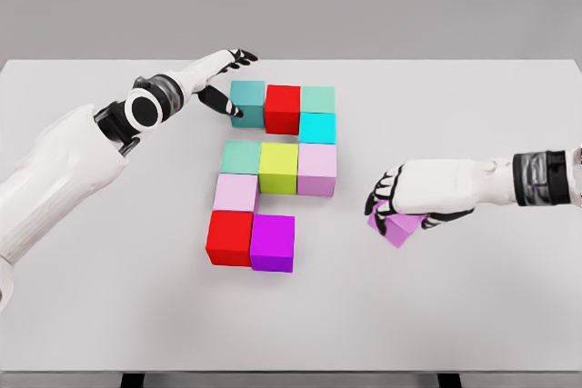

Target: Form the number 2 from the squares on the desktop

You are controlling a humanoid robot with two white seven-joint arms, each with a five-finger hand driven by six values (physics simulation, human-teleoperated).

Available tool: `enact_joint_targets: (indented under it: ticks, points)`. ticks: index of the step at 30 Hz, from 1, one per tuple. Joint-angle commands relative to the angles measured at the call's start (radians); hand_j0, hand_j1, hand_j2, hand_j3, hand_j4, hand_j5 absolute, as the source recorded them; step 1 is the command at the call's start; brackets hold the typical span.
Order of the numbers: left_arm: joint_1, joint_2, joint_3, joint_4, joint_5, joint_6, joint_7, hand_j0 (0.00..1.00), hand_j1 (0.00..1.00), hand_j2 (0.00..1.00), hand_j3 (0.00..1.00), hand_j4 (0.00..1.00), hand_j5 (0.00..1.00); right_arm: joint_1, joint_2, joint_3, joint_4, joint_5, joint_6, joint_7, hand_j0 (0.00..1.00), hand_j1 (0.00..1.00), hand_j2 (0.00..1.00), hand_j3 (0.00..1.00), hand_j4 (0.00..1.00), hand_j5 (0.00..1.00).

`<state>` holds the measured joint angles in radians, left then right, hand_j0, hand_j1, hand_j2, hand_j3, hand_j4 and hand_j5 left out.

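The right hand (414, 195) curls its fingers (380, 199) around a pink cube (396, 229) resting on the white worktop (473, 306), apart from the cube cluster (273, 174). The left hand (223, 79) is spread, thumb touching the teal cube (246, 103). No writing shows.

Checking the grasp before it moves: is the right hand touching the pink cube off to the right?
Touching. In the head view, the right hand lies over the pink cube, its fingers curled onto the cube's top with no gap visible.
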<state>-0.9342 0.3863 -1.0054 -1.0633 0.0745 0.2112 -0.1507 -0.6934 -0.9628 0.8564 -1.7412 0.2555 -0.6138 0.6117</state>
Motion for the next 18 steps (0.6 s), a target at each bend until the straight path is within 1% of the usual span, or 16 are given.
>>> enact_joint_targets:
  ticks: [1, 3, 5, 8, 11, 12, 13, 15, 16, 18]
  points:
    - [0.000, 0.000, 0.001, -0.001, -0.001, -0.003, 0.000, 0.98, 0.98, 0.98, 0.98, 0.98, 0.98, 0.000, 0.013, 0.016, -0.017, -0.005, 0.003, -0.001, 0.53, 0.53, 0.53, 0.53, 0.53, 0.53]
    - [0.000, 0.002, 0.001, -0.001, -0.001, -0.003, 0.000, 1.00, 1.00, 1.00, 1.00, 1.00, 1.00, -0.002, 0.044, 0.029, -0.017, -0.005, 0.003, -0.001, 0.53, 0.53, 0.53, 0.53, 0.53, 0.53]
    - [0.000, 0.005, 0.001, 0.000, -0.001, -0.029, -0.001, 1.00, 1.00, 1.00, 1.00, 1.00, 1.00, -0.029, 0.065, 0.061, -0.017, -0.005, 0.003, -0.001, 0.53, 0.53, 0.53, 0.53, 0.53, 0.53]
    - [0.000, 0.049, 0.001, 0.000, 0.004, -0.091, -0.003, 1.00, 1.00, 1.00, 1.00, 1.00, 1.00, -0.066, 0.099, 0.118, -0.017, -0.005, 0.003, -0.001, 0.53, 0.53, 0.53, 0.53, 0.53, 0.53]
    - [0.000, 0.157, 0.001, 0.002, 0.017, -0.269, -0.006, 1.00, 1.00, 1.00, 1.00, 1.00, 1.00, -0.075, 0.107, 0.139, -0.017, -0.005, 0.003, -0.001, 0.54, 0.54, 0.54, 0.54, 0.54, 0.54]
    - [-0.003, 0.219, -0.001, 0.002, 0.022, -0.328, -0.006, 1.00, 1.00, 1.00, 1.00, 1.00, 1.00, -0.075, 0.108, 0.141, -0.017, -0.005, 0.003, -0.001, 0.55, 0.55, 0.55, 0.55, 0.55, 0.55]
    - [-0.005, 0.241, -0.007, 0.003, 0.022, -0.337, -0.006, 1.00, 1.00, 1.00, 1.00, 1.00, 1.00, -0.075, 0.108, 0.141, -0.017, -0.005, 0.003, -0.001, 0.56, 0.56, 0.56, 0.56, 0.56, 0.56]
    - [-0.008, 0.270, -0.012, 0.009, 0.021, -0.337, -0.007, 1.00, 1.00, 1.00, 1.00, 1.00, 1.00, -0.077, 0.108, 0.139, -0.017, -0.005, 0.003, -0.001, 0.68, 0.68, 0.68, 0.68, 0.68, 0.68]
    - [-0.005, 0.298, -0.013, 0.009, 0.021, -0.351, -0.007, 1.00, 1.00, 1.00, 1.00, 1.00, 1.00, -0.086, 0.108, 0.138, -0.017, -0.005, 0.003, -0.001, 1.00, 1.00, 1.00, 1.00, 1.00, 1.00]
    - [0.000, 0.310, -0.015, 0.011, 0.019, -0.363, -0.017, 1.00, 1.00, 1.00, 1.00, 1.00, 1.00, -0.091, 0.108, 0.138, -0.017, -0.005, 0.003, -0.001, 1.00, 1.00, 1.00, 1.00, 1.00, 1.00]
